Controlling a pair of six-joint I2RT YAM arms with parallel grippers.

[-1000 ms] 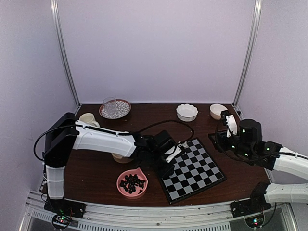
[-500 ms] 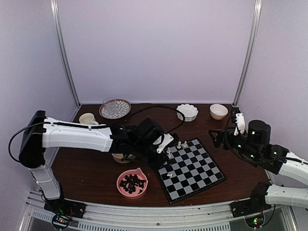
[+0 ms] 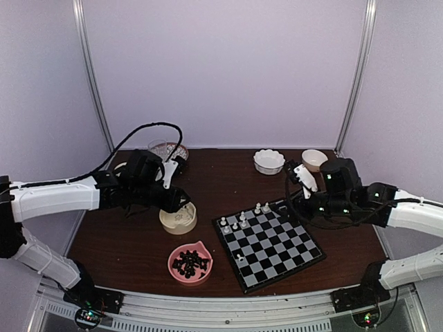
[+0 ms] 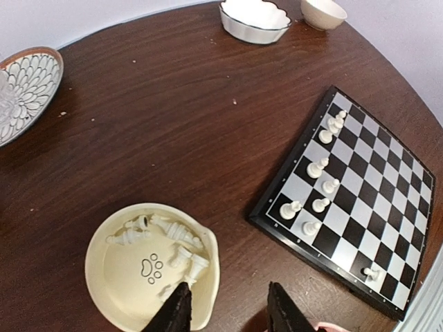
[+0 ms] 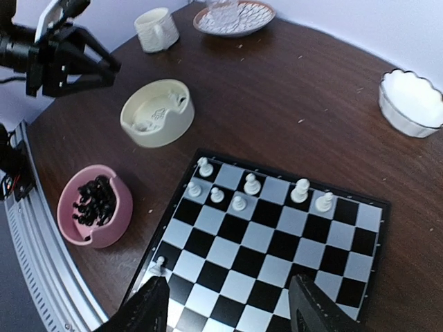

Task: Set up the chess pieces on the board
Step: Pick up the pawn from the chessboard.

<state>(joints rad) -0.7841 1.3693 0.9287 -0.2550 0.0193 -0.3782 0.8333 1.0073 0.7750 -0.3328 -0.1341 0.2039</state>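
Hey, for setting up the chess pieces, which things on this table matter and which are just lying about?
For the job: chessboard, white pieces on it, cream bowl of white pieces, pink bowl of black pieces.
Just lying about: patterned plate, glass, mug, scalloped white bowl, small beige bowl.

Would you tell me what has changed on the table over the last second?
The left end effector pulled back from the board to hover over the cream bowl, jaws apart and empty. The right end effector swung left toward the board, jaws apart. Board and pink bowl stayed put.
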